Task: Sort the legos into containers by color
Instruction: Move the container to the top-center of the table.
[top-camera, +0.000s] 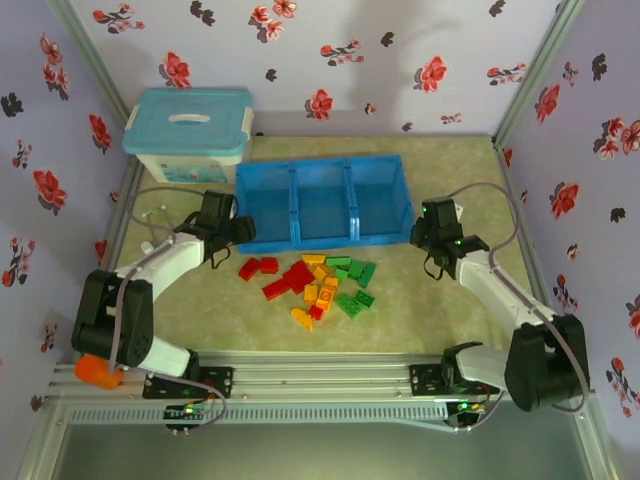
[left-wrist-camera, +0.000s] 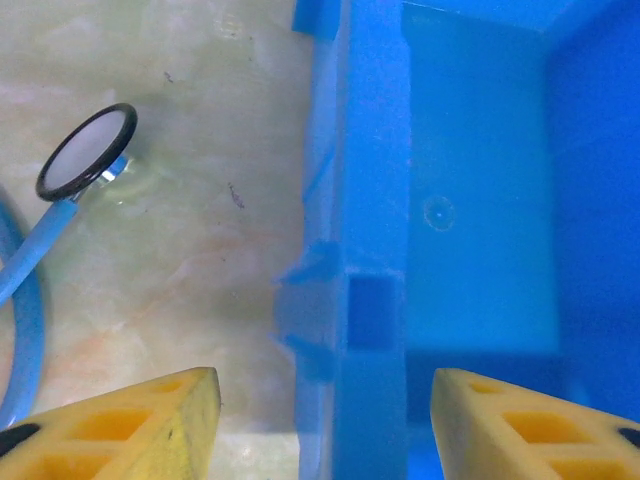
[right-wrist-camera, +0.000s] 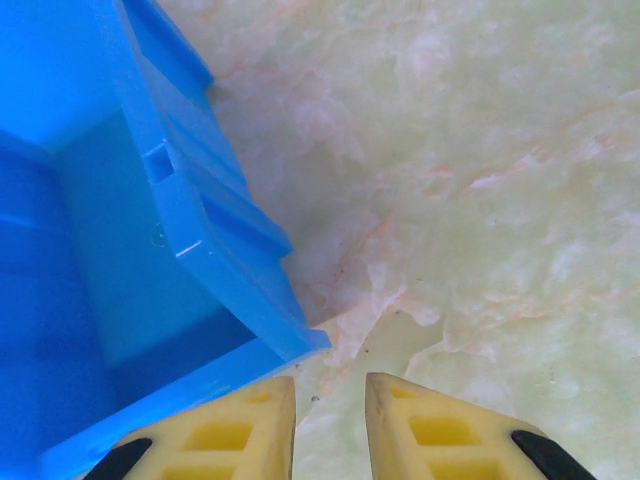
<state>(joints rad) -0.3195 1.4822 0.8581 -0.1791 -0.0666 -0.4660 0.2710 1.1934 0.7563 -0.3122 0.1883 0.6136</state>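
Lying before three containers (top-camera: 322, 205): about twenty legos (top-camera: 315, 283), unsorted.

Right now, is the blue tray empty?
Empty. Inside the tray there is just bare blue floor, and the legos lie piled on the table in front of it.

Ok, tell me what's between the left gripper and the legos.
Nothing visible on the table between them. But the open left gripper hangs astride the blue tray's end wall, so it may have to lift clear before reaching the legos.
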